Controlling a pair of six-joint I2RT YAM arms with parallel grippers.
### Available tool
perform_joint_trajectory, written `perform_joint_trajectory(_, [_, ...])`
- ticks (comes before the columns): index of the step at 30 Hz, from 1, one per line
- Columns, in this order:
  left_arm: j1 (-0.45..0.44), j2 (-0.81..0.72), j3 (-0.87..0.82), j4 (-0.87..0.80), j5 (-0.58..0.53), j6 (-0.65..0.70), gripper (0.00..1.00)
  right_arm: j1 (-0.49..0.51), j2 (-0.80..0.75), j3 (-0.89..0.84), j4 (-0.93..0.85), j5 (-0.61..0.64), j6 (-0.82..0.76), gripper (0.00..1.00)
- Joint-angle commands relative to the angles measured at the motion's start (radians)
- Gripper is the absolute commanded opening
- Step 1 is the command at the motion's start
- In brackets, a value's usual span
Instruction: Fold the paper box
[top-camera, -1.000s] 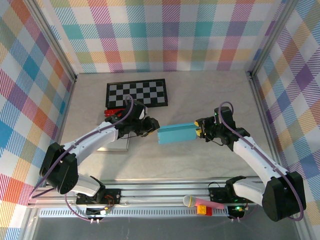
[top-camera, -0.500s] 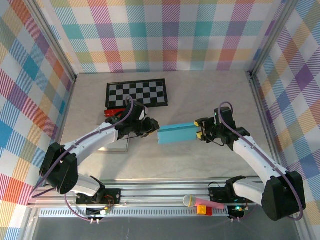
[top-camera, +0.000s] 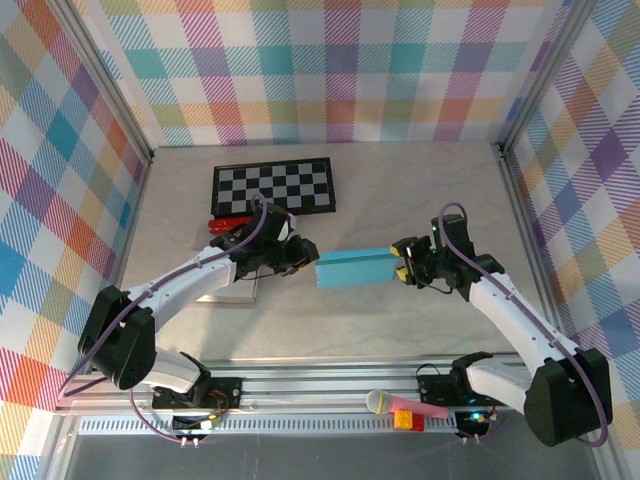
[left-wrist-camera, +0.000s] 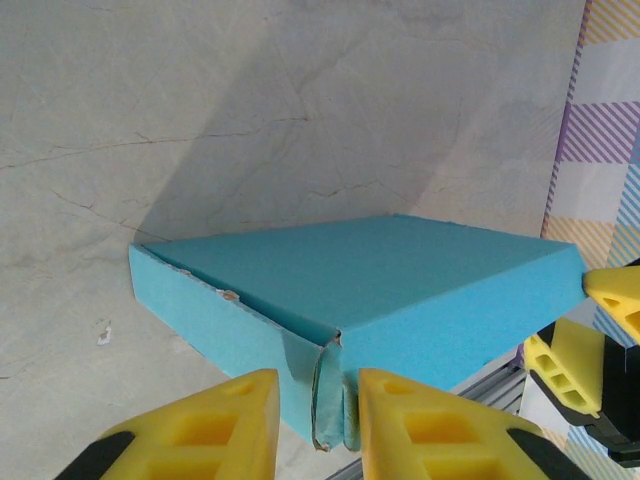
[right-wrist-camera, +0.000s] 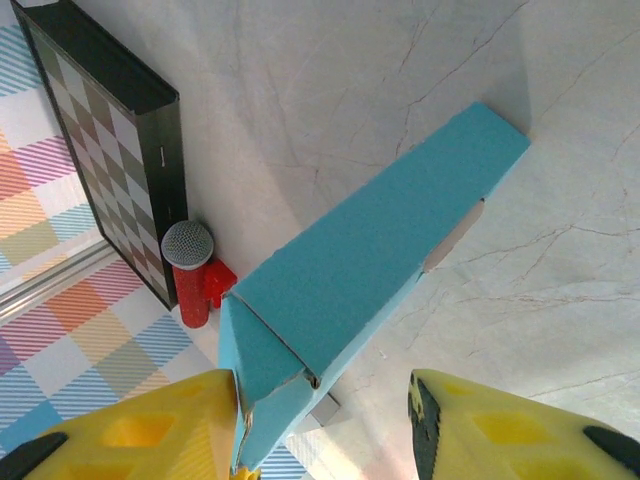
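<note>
The teal paper box (top-camera: 351, 268) lies stretched between my two grippers at mid-table, with its lid folded down. My left gripper (top-camera: 303, 256) is at the box's left end. In the left wrist view its jaws (left-wrist-camera: 318, 390) stand narrow round the doubled corner flap (left-wrist-camera: 334, 395), the right one against it. My right gripper (top-camera: 402, 263) is at the box's right end. Its yellow fingers (right-wrist-camera: 150, 430) stand well apart in the right wrist view: one rests against the box's end corner (right-wrist-camera: 262, 400), and the other is clear of it.
A black-and-white chessboard (top-camera: 273, 186) lies at the back left, with a red microphone (top-camera: 228, 225) in front of it. A white sheet (top-camera: 225, 291) lies under the left arm. A pink microphone (top-camera: 402, 404) rests on the front rail. Checked walls close in both sides.
My right gripper's fingers have spread wider at the box's end. The left jaws have narrowed slightly on the corner flap. The box has hardly moved.
</note>
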Motion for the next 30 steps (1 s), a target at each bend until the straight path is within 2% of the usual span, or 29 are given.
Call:
perform_joint_trajectory(1, [0.003, 0.012, -0.020, -0.064, -0.007, 0.020, 0.25, -0.010, -0.034, 0.060, -0.036, 0.021, -0.039, 0.51])
perform_joint_trajectory(8, [0.001, 0.015, -0.017, -0.062, -0.007, 0.019, 0.25, -0.013, -0.030, 0.076, -0.068, 0.011, -0.042, 0.50])
perform_joint_trajectory(18, [0.001, 0.018, -0.015, -0.059, -0.003, 0.018, 0.24, -0.029, -0.011, -0.034, -0.062, -0.014, -0.038, 0.47])
perform_joint_trajectory(30, [-0.002, 0.024, -0.028, -0.053, 0.001, 0.030, 0.24, -0.039, 0.035, -0.039, -0.261, 0.010, -0.032, 0.41])
